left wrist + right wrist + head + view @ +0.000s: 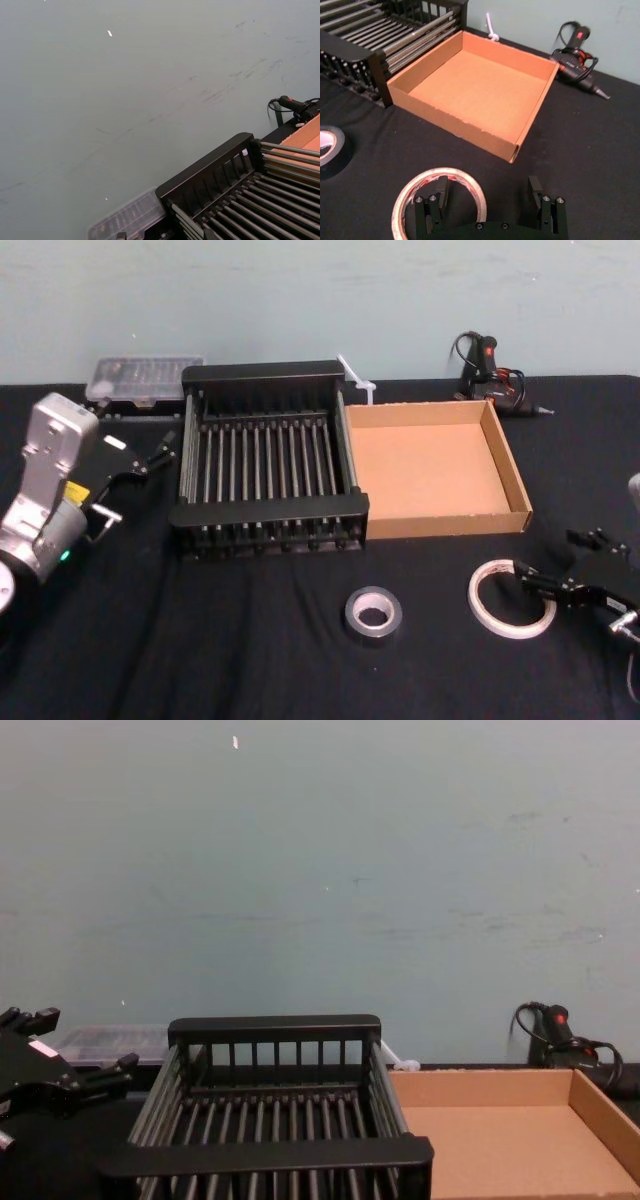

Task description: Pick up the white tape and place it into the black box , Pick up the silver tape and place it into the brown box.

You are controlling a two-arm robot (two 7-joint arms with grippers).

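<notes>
Nearest to us, our right gripper (490, 200) sits low over the black table (250, 660) with its fingers spread wide and nothing held; one finger (441, 192) stands inside the ring of the white tape (437, 197), the other (535, 190) well outside it, so the near wall of the roll lies between them. In the head view the right gripper (535, 583) meets that roll (510, 598) at its right edge. We judge the first step to be in hand: the grasp on the white tape is set up but not yet closed.

The next move, as we read it, calls for closing on that wall, lifting clear, then carrying left past the brown box (515, 485) to the black box (265, 515), which stands touching the brown box's left wall. The black box's thick near rim stands higher than the cardboard, so the roll needs height before crossing.

The silver tape (373, 612) lies flat near the white roll, apart from it, in front of where the two boxes meet; it waits for the brown box.

Both boxes look empty. The table in front of them is open except for the two rolls. Our left gripper (140, 465) hangs beside the black box's left wall with fingers apart, holding nothing, and could crowd that side during a drop.
</notes>
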